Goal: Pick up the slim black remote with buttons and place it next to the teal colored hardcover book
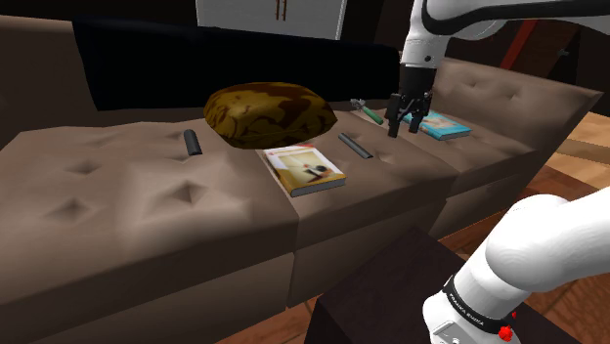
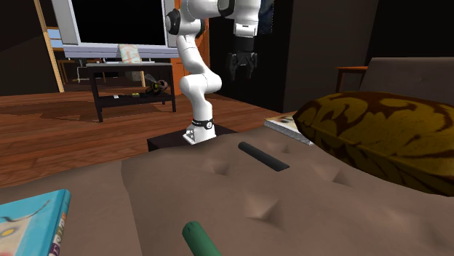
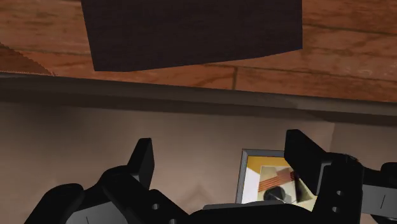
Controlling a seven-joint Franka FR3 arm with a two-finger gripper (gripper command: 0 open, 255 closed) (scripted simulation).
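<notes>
Two slim dark bars on the brown tufted sofa, so first a matter of picking the right one. Taken as the slim black remote: the bar on the middle seat, just to the shoulder view's right of the white-and-orange-covered book; too small to make out buttons.

Lies below the all-black two-finger gripper and off to the shoulder view's left of it, nearer the backrest, not touching. Long axis slanted across the seat, running from the backrest side toward the front edge, so probably calls for a wrist turn to set the fingers across the narrow width. Gripper hovering above the seat, spread wide, clasping nothing.

Just beyond it to the shoulder view's right, flat on the seat: the teal hardcover book, with bare seat beside it for the drop.

Beyond the remote, nearer the backrest: a green stick-shaped object, close enough to be nudged on the way down. Further to the shoulder view's left, a round mottled yellow-brown cushion, and past it the second dark bar, well apart from everything in play. One arm only, so no question of which.
</notes>
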